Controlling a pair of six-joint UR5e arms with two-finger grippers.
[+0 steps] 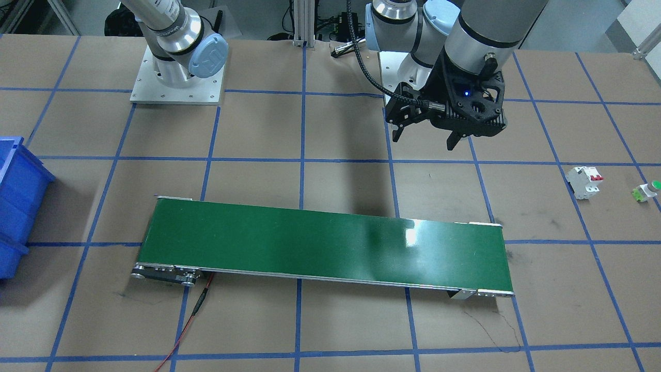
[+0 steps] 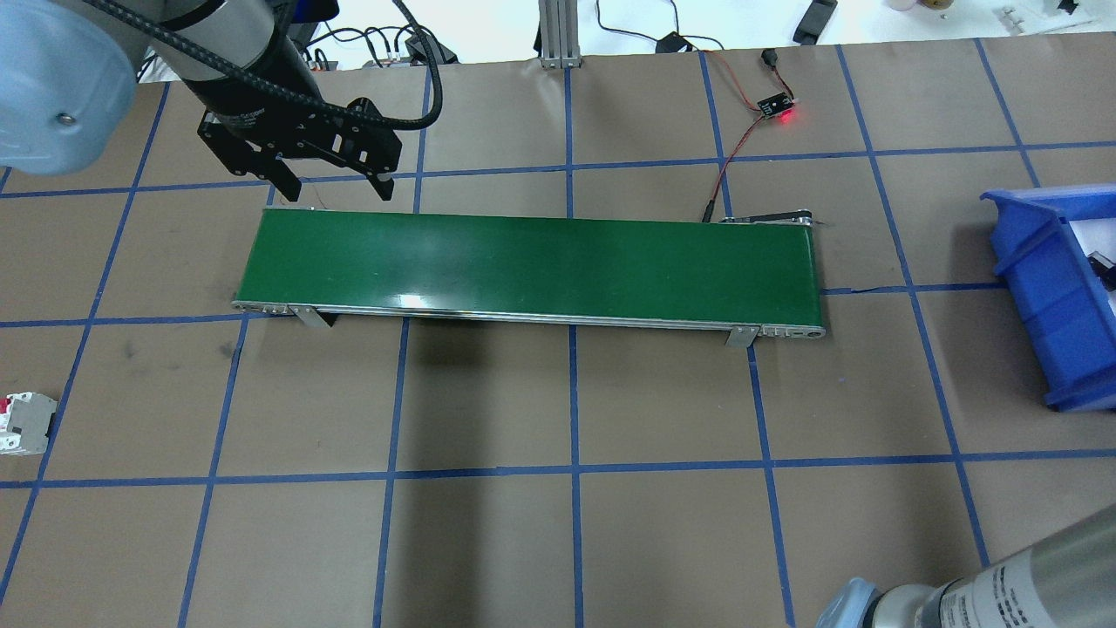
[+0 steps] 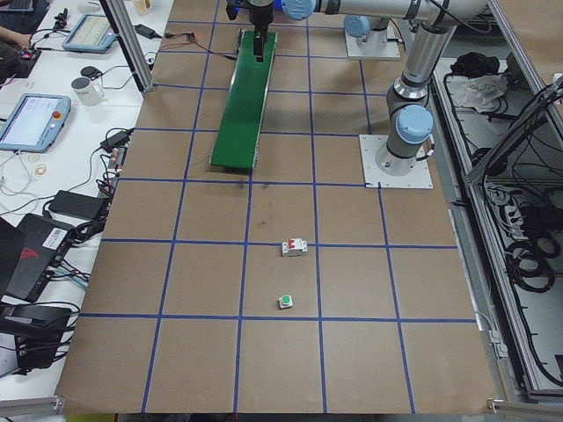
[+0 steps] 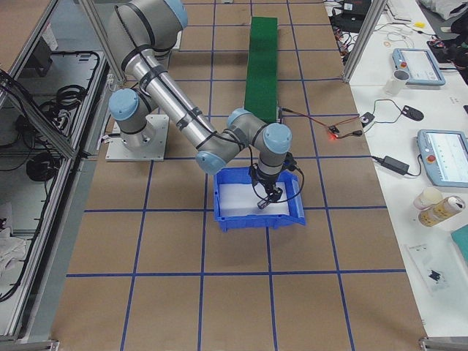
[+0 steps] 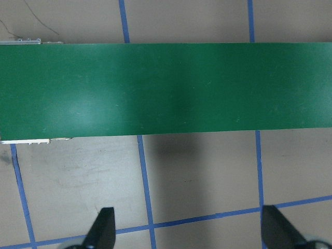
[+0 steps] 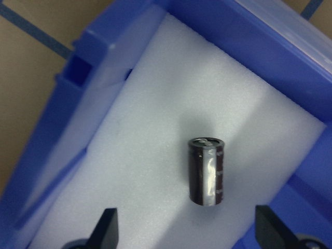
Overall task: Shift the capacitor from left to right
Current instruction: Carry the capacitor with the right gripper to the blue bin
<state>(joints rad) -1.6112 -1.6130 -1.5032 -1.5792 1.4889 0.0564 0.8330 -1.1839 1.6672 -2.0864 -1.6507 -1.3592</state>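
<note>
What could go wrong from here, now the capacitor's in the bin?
The capacitor looks to lie on its side on the white foam, free between the right gripper's open fingers; a sideways pull-out could nudge it rolling. One finger is close to the blue bin wall and might catch it.

Lighting is bright and even, coming from overhead.

Front-facing view: a white glare patch sits on the conveyor belt (image 1: 413, 235) at 4 o'clock. A soft-edged arm shadow crosses the table (image 1: 356, 175) at centre.

Overhead view: diffuse shadows lie below the belt toward 6 o'clock.

Left wrist view: pale sheen on the belt at 9 o'clock, dull shadow at centre.

Right wrist view: soft focus throughout. The capacitor (image 6: 206, 171) carries a bright streak down its side. The foam (image 6: 140, 171) is nearly washed out. The bin (image 6: 57, 135) wall at 9 o'clock is blurred.
</note>
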